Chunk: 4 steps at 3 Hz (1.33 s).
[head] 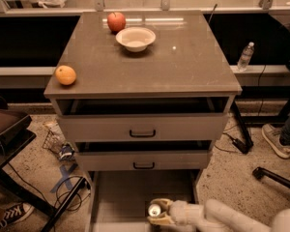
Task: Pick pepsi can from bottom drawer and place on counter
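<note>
The can [154, 210] shows its shiny silver top in the open bottom drawer [125, 197], pinched between the gripper's [154, 213] pale fingers [157, 221]. The glossy grey-brown surface [183, 66] carries an apple [116, 21], a bowl [135, 37] and an orange [65, 75]. A bottle [245, 57] stands at right, above the speckled floor [232, 173].

I count three drawers under the one counter [150, 66]: the upper drawer [142, 127] and middle drawer [143, 160], each with one black handle, and the bottom drawer [130, 197]. On top sit one apple [116, 21], one orange [65, 75] and one bowl [135, 38], and one water bottle [245, 56] stands off to the side. There is one gripper [153, 212], low in the bottom drawer, its two fingers clasping the one pepsi can [155, 209].
</note>
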Tool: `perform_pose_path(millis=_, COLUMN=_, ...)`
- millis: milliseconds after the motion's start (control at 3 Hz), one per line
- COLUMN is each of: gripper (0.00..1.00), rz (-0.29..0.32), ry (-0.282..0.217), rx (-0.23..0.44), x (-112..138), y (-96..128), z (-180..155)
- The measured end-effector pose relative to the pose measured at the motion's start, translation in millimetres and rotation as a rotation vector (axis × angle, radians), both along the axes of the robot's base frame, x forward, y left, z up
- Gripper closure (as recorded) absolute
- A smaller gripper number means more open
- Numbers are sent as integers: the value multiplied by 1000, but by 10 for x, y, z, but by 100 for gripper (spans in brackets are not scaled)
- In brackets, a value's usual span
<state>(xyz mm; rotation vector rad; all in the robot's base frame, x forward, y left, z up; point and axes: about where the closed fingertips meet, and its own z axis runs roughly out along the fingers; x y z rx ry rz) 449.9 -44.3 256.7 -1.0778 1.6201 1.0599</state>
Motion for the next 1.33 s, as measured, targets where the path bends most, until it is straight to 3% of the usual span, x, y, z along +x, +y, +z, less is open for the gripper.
perform_pose_path(millis=333, gripper=100, rz=-7, ry=45, rx=58, x=-37, y=-450, z=918)
perform_pose_path(millis=667, gripper=100, rz=-50, ry=80, rx=90, x=92, y=-936, z=1878)
perform_pose_path(millis=1333, gripper=100, rz=-192, ry=71, rx=75, x=429, y=-1767, z=3565)
